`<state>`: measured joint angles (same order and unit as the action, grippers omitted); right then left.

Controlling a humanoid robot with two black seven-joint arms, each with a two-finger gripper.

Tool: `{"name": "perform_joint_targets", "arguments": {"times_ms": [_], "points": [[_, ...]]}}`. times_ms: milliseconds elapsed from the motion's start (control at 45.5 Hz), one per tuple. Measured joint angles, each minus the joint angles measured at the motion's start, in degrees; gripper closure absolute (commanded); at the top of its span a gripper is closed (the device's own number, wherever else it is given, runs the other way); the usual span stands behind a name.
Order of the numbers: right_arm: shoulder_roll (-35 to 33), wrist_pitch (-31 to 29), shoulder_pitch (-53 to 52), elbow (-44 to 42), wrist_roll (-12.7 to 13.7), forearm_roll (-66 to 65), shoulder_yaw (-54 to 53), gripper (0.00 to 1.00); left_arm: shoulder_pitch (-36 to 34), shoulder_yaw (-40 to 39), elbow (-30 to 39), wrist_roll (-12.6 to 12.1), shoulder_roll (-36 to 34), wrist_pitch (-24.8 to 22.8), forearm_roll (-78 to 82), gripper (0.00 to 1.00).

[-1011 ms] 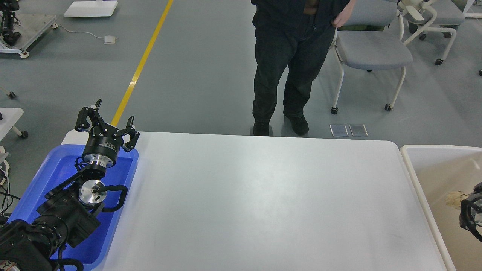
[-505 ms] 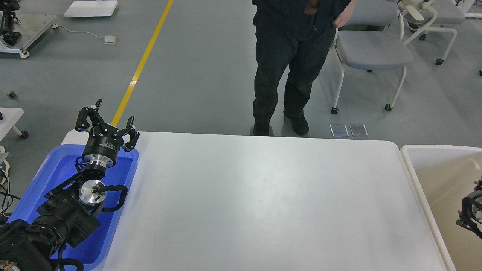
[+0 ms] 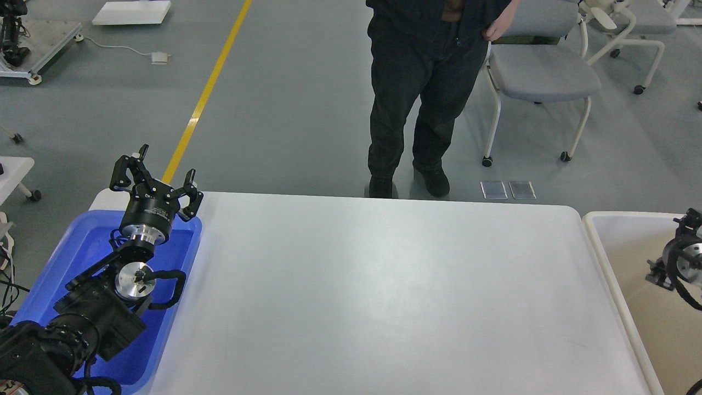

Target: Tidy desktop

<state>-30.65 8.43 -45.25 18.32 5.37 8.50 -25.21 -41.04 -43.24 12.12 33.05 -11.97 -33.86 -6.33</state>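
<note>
The desktop (image 3: 384,291) is a large white tabletop with rounded corners, and nothing lies on it. My left gripper (image 3: 158,171) is open and empty. It is held up above the far end of the blue tray (image 3: 66,258), at the desktop's left side. My right arm (image 3: 680,260) comes in at the right edge above the cream-white tub (image 3: 614,230). Its far end is dark and its fingers are spread open.
A person in dark clothes (image 3: 417,99) stands just behind the desktop's far edge. A grey wheeled chair (image 3: 540,74) stands behind to the right. A yellow floor line (image 3: 205,93) runs off to the far left.
My right arm has risen and moved toward the far end of the tub. A beige crumpled thing seen in the tub one second ago no longer shows. The left arm has not moved.
</note>
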Motion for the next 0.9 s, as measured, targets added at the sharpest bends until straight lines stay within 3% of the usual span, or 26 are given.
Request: {"name": "perform_joint_targets", "arguments": {"times_ms": [198, 396, 615, 901], "points": [[-3.3, -3.9, -1.2, 8.4, 0.1, 0.5, -8.8, 0.00, 0.0, 0.0, 0.0, 0.0, 0.0, 0.0, 0.0, 0.00], [-2.7, -12.9, -1.6, 12.0, 0.2, 3.1, -19.0, 0.00, 0.0, 0.0, 0.0, 0.0, 0.0, 0.0, 0.0, 0.00], [1.3, -22.5, -1.9, 13.7, 0.3, 8.3, -25.1, 0.00, 0.0, 0.0, 0.0, 0.1, 0.0, 0.0, 0.0, 0.00], [10.0, -26.5, -1.8, 14.4, 0.2, 10.9, -29.1, 0.00, 0.0, 0.0, 0.0, 0.1, 0.0, 0.0, 0.0, 0.00]]}}
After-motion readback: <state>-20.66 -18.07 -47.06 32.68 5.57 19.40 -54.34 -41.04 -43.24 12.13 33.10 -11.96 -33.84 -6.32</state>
